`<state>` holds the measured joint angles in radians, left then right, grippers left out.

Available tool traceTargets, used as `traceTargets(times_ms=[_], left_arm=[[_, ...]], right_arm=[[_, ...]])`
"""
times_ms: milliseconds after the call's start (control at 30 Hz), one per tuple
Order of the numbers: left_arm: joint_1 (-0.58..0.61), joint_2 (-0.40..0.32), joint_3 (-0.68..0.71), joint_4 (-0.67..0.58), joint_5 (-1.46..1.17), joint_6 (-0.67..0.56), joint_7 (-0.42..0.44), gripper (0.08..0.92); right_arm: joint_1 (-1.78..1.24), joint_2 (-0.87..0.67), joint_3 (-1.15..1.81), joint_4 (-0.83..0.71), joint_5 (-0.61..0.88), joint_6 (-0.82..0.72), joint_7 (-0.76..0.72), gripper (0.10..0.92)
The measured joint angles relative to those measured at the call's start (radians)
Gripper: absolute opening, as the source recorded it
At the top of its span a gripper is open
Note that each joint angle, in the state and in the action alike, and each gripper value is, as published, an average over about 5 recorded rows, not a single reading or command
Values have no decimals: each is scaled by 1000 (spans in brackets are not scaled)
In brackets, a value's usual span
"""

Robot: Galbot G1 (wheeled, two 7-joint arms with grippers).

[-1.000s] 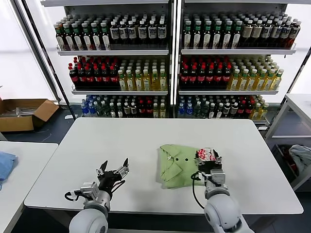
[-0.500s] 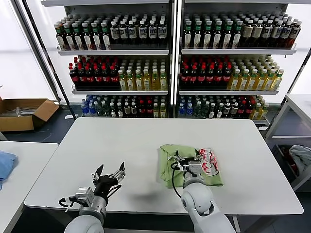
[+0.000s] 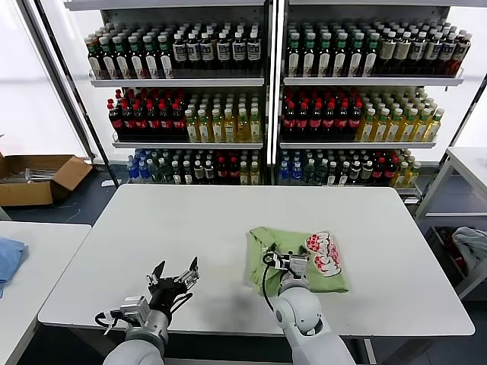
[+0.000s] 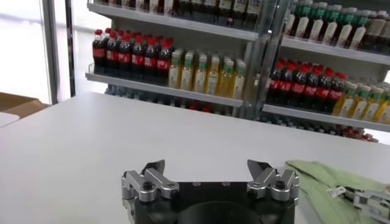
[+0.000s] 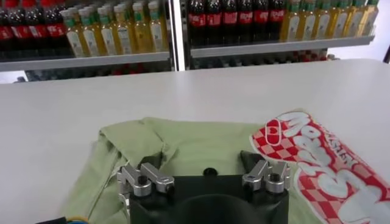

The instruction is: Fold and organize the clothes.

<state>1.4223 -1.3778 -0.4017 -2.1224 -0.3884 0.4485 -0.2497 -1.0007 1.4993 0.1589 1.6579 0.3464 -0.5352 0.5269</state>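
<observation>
The light green polo shirt [image 3: 262, 262] lies folded on the white table [image 3: 190, 228], right of the middle, with its red-and-white chest print [image 3: 325, 253] facing up. My right gripper [image 3: 283, 261] is open and low over the shirt's middle, just left of the print. In the right wrist view the gripper [image 5: 201, 159] has its jaws spread over the green cloth [image 5: 195, 137], with the print [image 5: 317, 164] beside it. My left gripper [image 3: 173, 274] is open and empty near the table's front edge, left of the shirt. The left wrist view shows it [image 4: 207, 167] over bare table.
Shelves of bottles [image 3: 266, 99] stand behind the table. A cardboard box [image 3: 34, 176] sits on the floor at the far left. A side table on the left holds a blue cloth [image 3: 7, 257]. A grey-white cloth [image 3: 472, 247] lies at the right.
My right gripper has moved left from the print side of the shirt to over its middle, uncovering the print. The left gripper has shifted slightly toward the front edge.
</observation>
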Motion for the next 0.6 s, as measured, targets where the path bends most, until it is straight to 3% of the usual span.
traceTargets(times_ms=[600], left_arm=[[21, -9, 12, -18, 1, -2, 4, 823]], right_arm=[[-39, -53, 18, 127, -50, 25, 1, 823]])
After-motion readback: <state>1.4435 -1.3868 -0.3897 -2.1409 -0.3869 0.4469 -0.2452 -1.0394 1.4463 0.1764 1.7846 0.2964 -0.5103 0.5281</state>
